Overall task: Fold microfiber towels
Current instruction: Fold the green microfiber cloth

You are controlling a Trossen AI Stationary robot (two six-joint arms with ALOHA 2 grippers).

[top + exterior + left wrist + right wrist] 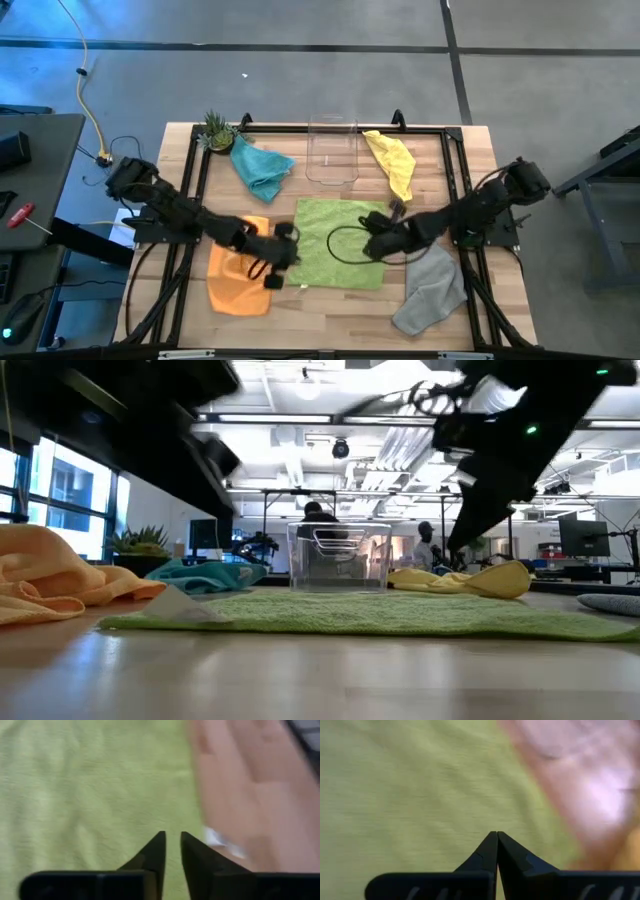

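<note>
With left gripper (170, 842) slightly parted and right gripper (496, 841) closed empty, green towel (335, 240) edges could be missed.

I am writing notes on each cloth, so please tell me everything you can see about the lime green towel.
The lime green towel is a soft, fuzzy-looking cloth spread flat and unfolded in the middle of the wooden table. It looks roughly square, with one small white tag at its front edge near the left corner. The left end effector is over its left edge and the right end effector over its right part. A thin dark cable loop shows above it.
</note>
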